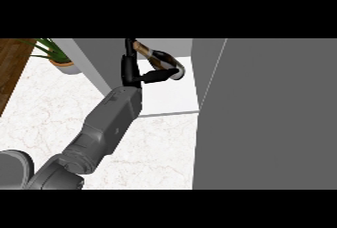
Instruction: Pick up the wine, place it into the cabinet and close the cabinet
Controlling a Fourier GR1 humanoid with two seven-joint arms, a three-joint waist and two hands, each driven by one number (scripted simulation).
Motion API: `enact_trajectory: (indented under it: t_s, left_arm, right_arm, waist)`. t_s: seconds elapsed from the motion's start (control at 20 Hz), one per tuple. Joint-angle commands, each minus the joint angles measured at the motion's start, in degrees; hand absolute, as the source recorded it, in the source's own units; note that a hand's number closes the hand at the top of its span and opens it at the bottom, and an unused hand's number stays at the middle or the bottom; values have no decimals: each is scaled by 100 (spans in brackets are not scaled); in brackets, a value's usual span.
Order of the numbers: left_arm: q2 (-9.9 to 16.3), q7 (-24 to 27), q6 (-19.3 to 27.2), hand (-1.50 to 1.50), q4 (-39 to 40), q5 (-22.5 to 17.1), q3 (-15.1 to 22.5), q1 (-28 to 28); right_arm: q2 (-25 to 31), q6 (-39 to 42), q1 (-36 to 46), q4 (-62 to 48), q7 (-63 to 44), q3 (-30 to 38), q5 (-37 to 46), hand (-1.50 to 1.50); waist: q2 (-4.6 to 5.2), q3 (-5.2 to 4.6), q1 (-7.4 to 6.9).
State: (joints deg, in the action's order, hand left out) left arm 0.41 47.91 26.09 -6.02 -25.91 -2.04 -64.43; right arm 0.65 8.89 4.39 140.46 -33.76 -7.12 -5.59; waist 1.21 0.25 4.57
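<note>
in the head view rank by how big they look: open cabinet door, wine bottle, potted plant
1. cabinet door, by far the largest, though it is nearest the camera.
2. and 3. potted plant and wine bottle look alike; the plant is cut off and the left robot hand hides part of the bottle.

Single head view, steeply down on counter (151, 147), close to cabinet (263, 111).

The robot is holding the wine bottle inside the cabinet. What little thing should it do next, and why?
Probably lower the wine bottle onto the white cabinet floor and then let go. The left hand is curled round the bottle, which is tilted and already inside the open cabinet, with the grey door swung out at the right.
</note>
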Motion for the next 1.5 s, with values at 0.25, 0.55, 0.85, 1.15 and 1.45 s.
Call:
enact_trajectory:
  t_s: [0.25, 0.55, 0.85, 1.15, 1.45]
  left_arm:
    - [-41, 240, -469, -150, 121, 133, 59, 317]
    - [-42, 261, -880, -150, 37, 127, 92, 481]
    - [-42, 37, -1241, -150, -64, -73, 19, 441]
    - [-42, 204, -1290, -150, -231, -494, 208, 562]
    - [-42, 175, -1185, -150, -619, -924, 772, 1034]
  right_arm:
    - [-59, -105, 122, 198, -193, -86, -145, -150]
    - [-48, -179, 25, 344, -316, -108, -76, -150]
    - [-64, -357, 150, 354, -447, -171, 43, -150]
    - [157, -5, -82, 142, -115, 201, -447, -150]
    - [-63, -340, 7, 151, -238, -396, 57, -150]
  waist:
    - [20, -34, -74]
    - [-36, -33, -172]
    - [-61, -33, -229]
    - [-67, -26, -122]
    - [-115, -30, -160]
